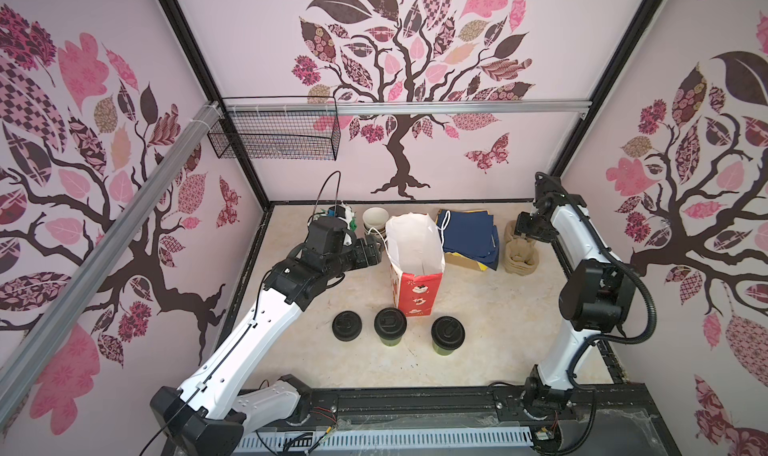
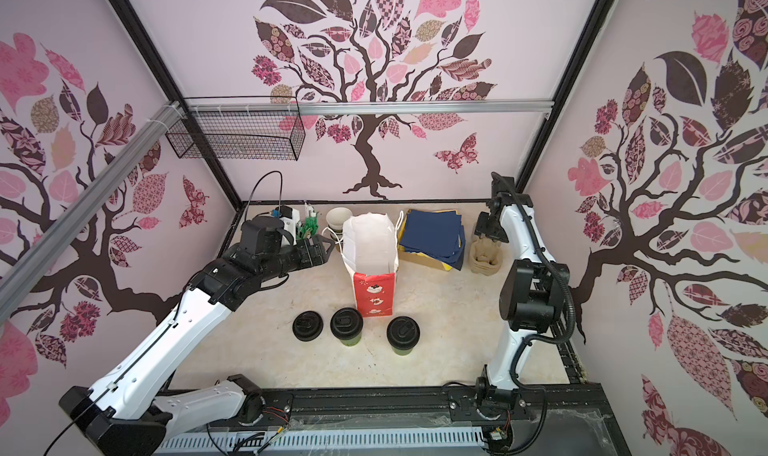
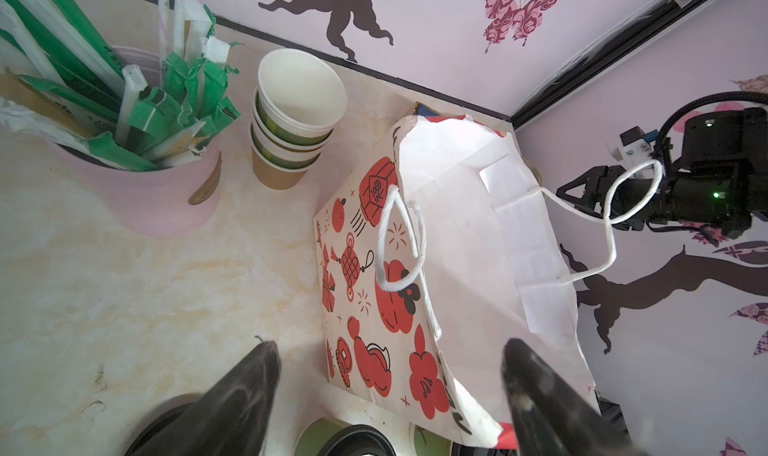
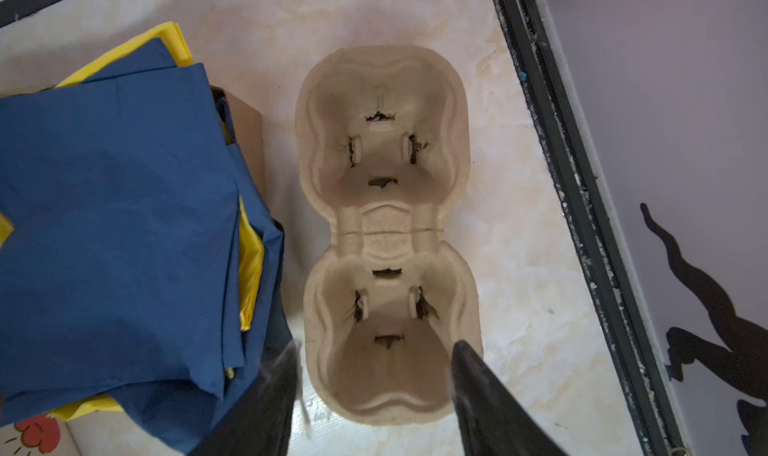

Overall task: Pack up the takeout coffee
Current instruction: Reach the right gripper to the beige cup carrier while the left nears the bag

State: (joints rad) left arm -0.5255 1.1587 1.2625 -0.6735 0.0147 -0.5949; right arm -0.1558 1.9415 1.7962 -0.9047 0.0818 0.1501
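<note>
Just outside open paper bag [image 1: 415, 294], two lidded cups [image 1: 390, 324] [image 1: 447, 332]

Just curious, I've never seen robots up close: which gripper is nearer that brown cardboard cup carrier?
Right. The right gripper hangs directly above one end of the cup carrier, jaws apart. The left gripper is well away, on the paper bag's other side.

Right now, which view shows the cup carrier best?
Right wrist: the carrier is mid-frame, seen from above, with both wells empty and fully visible. In both top views it is small and its far part is hidden by the right gripper. The left wrist view does not show it.
</note>
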